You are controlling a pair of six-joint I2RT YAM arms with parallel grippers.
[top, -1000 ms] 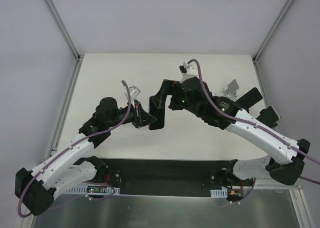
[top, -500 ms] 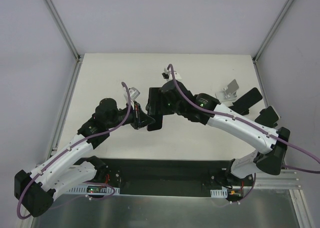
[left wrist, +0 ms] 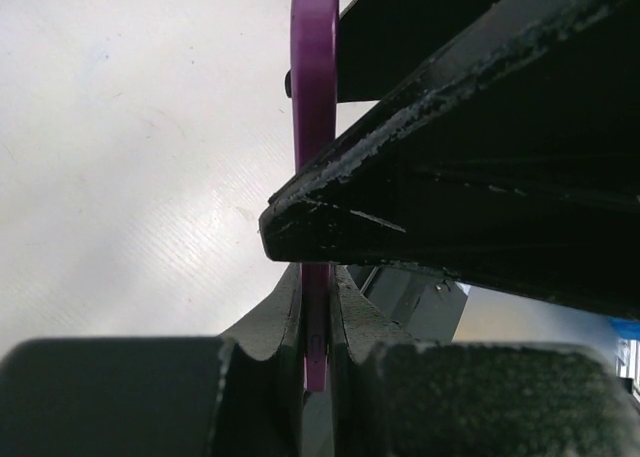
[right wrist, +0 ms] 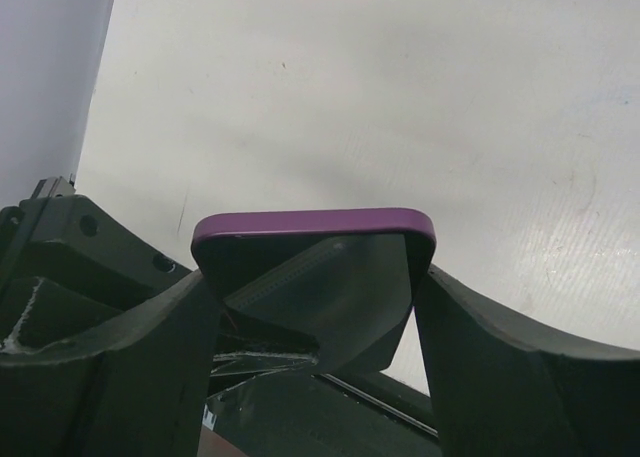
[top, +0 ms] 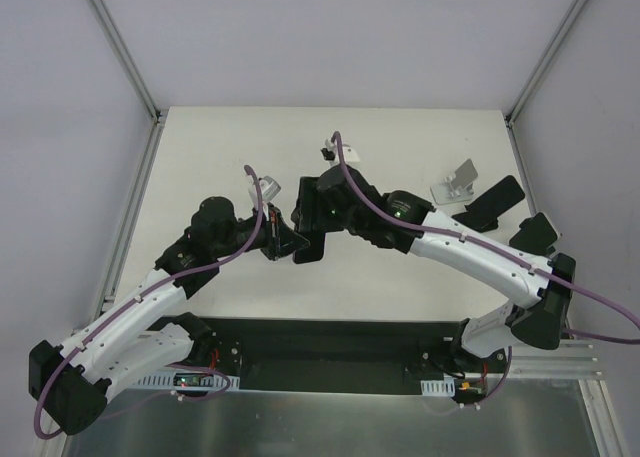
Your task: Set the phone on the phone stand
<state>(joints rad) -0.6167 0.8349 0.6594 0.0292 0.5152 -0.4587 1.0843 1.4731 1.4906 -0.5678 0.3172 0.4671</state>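
The phone [top: 313, 247] is black with a purple rim and is held off the table mid-scene, between both grippers. My left gripper [top: 287, 240] is shut on its lower edge; the left wrist view shows the purple rim [left wrist: 315, 87] pinched between the fingers of this gripper [left wrist: 316, 297]. My right gripper [top: 312, 205] is shut across the phone's width; in the right wrist view the phone [right wrist: 312, 239] sits between its fingers, where the gripper [right wrist: 318, 287] holds it. The black phone stand [top: 496, 199] stands at the far right, apart from both grippers.
A small silver bracket-like stand [top: 455, 184] sits just left of the black stand. Another flat black object [top: 540, 234] lies at the right edge, partly under my right arm. The black rail [top: 330, 352] with the arm bases runs along the near edge.
My right gripper has moved left to the phone and closed on it. My right elbow has moved in to the left. My left gripper has stayed on the phone's lower edge.
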